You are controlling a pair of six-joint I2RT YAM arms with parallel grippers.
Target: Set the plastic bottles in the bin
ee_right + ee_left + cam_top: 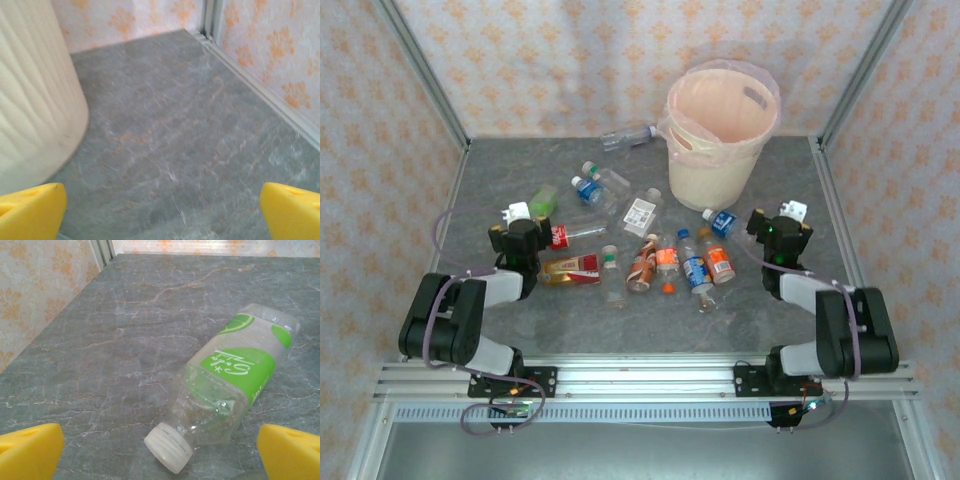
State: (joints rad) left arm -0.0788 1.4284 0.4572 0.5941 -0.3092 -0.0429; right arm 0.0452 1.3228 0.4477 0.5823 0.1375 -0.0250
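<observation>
Left pincer (160, 452) gapes wide, with the green-labelled bottle (235, 385) lying just ahead of it.

A grey, marble-patterned table top (580, 325), veined with faint orange, sits inside an enclosure of wall panels (540, 60) papered in pale orange floral motifs on cream. Slim aluminium posts (425, 75) rise at the far left and far right corners. A ribbed aluminium rail (640, 380) runs along the near edge. Soft, even light falls throughout, casting little shadow.
</observation>
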